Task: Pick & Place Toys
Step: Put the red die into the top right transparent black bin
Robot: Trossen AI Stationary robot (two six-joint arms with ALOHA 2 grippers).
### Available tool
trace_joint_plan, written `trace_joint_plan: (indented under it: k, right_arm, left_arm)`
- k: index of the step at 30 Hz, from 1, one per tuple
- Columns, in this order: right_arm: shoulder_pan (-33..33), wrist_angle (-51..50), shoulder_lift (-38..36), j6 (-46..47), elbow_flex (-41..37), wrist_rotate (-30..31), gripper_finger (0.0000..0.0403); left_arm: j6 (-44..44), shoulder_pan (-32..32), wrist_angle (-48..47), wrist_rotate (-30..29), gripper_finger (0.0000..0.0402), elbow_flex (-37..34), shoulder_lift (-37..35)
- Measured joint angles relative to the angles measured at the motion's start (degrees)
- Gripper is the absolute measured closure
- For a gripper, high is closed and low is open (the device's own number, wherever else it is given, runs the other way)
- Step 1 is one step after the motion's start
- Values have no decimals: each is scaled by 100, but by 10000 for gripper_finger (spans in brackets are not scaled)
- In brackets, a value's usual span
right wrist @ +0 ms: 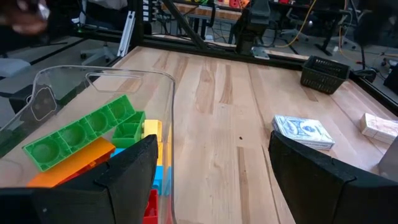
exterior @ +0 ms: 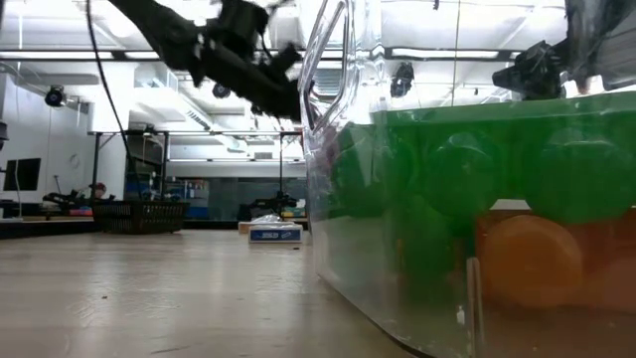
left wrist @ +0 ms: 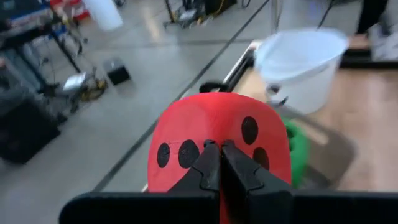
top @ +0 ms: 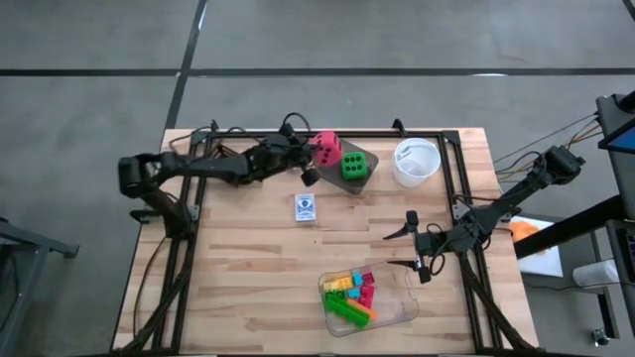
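**High view: left fingers closed on the pink-red die, right fingers wide by the tray**

High view shows my left gripper reaching across the far side of the table with the pink-red die. My left wrist camera looks straight at that die: my two fingertips are pressed together with no gap, pinching its dotted face and holding it up off the table. The green die sits just right of the pink-red one, on a grey mat, and the white bowl stands further right.

My right gripper hangs on the right side of the table, just right of the clear tray, fingers spread wide and holding nothing. Through my right wrist camera I see the tray's wall and the bricks inside it: green, orange, yellow, blue and pink ones piled together.

The white-blue card pack lies flat near the middle of the table, well apart from both grippers. A tan block lies beyond the pack.
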Motion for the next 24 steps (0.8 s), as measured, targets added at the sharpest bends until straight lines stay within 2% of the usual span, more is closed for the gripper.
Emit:
trace_joint_plan:
  k: [10,24]
  right_arm:
    - [-1,-46,2,24,0,-2,102]
    - [-1,-48,2,24,0,-2,102]
  left_arm:
    - [-243,161,-50,130,401,562,1087]
    - [-879,239,-1121,283,401,744,1427]
